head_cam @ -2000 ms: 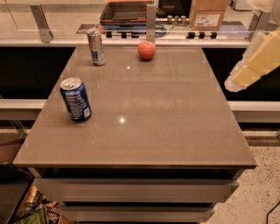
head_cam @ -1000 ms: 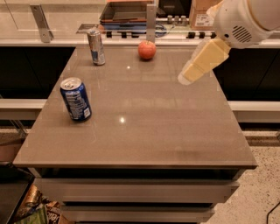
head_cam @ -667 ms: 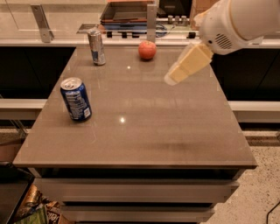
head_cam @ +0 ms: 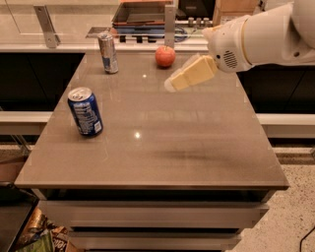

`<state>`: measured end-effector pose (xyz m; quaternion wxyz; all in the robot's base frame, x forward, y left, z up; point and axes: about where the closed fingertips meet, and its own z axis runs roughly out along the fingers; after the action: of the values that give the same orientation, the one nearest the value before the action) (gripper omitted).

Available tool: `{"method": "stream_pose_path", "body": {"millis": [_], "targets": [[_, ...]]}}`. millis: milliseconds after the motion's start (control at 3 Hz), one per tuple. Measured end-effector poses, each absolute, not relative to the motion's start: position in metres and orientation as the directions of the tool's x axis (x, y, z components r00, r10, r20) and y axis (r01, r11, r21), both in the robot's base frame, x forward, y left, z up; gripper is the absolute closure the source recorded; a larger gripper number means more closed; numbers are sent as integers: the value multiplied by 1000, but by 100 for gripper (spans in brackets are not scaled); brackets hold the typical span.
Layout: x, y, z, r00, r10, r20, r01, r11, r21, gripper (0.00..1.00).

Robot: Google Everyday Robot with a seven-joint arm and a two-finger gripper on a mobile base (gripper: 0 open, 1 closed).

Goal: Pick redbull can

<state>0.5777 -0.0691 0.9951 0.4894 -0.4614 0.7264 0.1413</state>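
**Slim can at the far left corner**

The slim silver-and-blue redbull can [head_cam: 108, 52] stands upright on the brown stone-topped table [head_cam: 197, 147], left of a red apple [head_cam: 165, 56]. The cream gripper [head_cam: 173, 84] hovers right of the apple (open or closed: cannot tell). A wider blue soda can [head_cam: 85, 111] stands nearer.

The place looks like an office break room or kitchenette. A brown stone-look counter [head_cam: 162, 147] sits over drawers [head_cam: 147, 214] on a speckled floor [head_cam: 295, 206], with a tray [head_cam: 142, 12] on the worktop behind. The robot's gripper [head_cam: 173, 83] hangs above the counter's far side, near an apple [head_cam: 165, 56].
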Motion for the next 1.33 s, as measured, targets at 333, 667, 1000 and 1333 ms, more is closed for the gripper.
{"method": "stream_pose_path", "body": {"millis": [333, 667, 1000, 1333], "targets": [[578, -69, 995, -95, -534, -840, -809, 533, -248, 0], [591, -68, 998, -103, -522, -847, -798, 552, -243, 0], [626, -56, 989, -125, -487, -865, -778, 589, -219, 0], [661, -36, 980, -138, -454, -880, -749, 630, -207, 0]]}}
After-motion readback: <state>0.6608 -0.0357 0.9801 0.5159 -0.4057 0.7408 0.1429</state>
